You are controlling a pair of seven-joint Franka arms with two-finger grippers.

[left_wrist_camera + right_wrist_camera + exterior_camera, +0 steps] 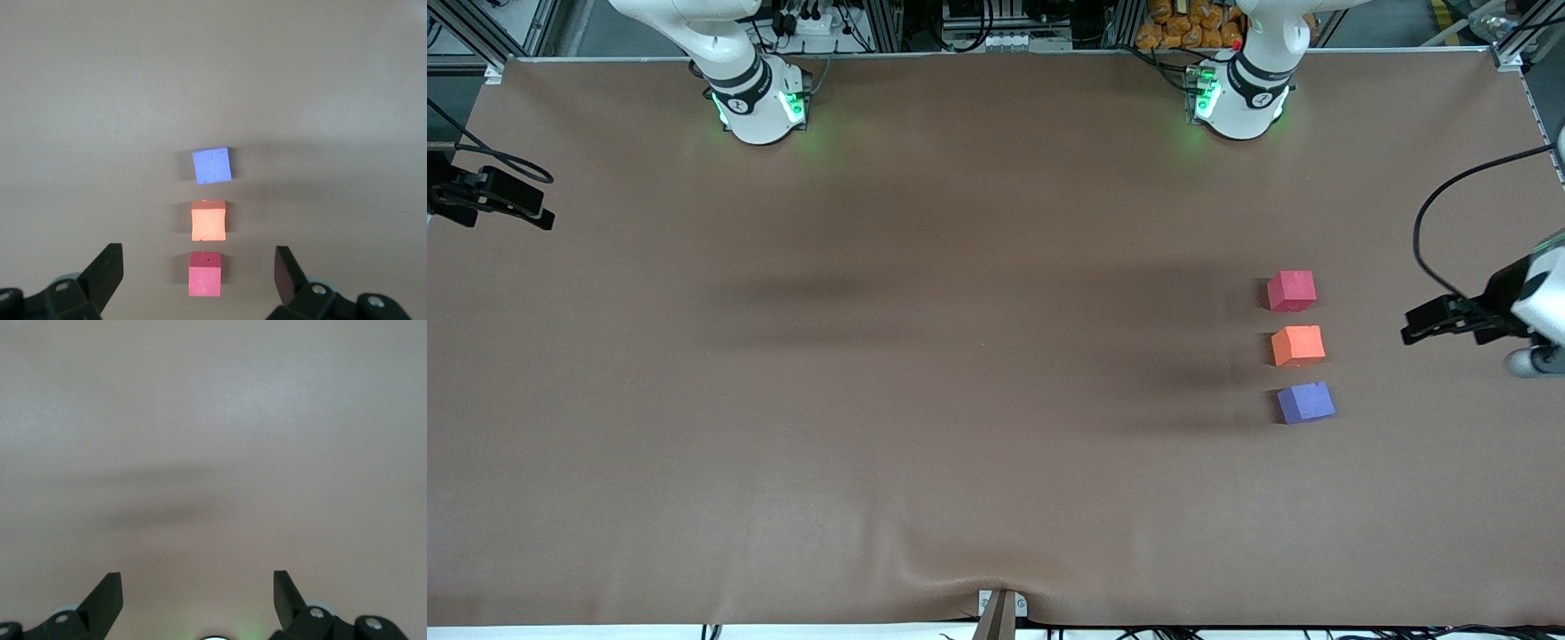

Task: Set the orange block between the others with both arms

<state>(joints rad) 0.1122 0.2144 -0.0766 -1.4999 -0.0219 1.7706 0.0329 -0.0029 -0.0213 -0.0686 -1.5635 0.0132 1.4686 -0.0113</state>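
Three small cubes stand in a row toward the left arm's end of the table. The orange block (1297,346) (209,221) sits in the middle, with small gaps on both sides. The pinkish-red cube (1291,291) (205,274) is farther from the front camera and the purple-blue cube (1305,402) (212,165) is nearer to it. My left gripper (198,257) hangs open high over the pinkish-red cube and holds nothing. My right gripper (197,577) is open and empty over bare table by its green-lit base. Both hands show in the front view.
The brown table cover has a fold at its front edge (996,582). My black grippers with cables hang above both ends of the table (1458,320) (489,197). The arm bases (760,102) (1238,98) stand along the back edge.
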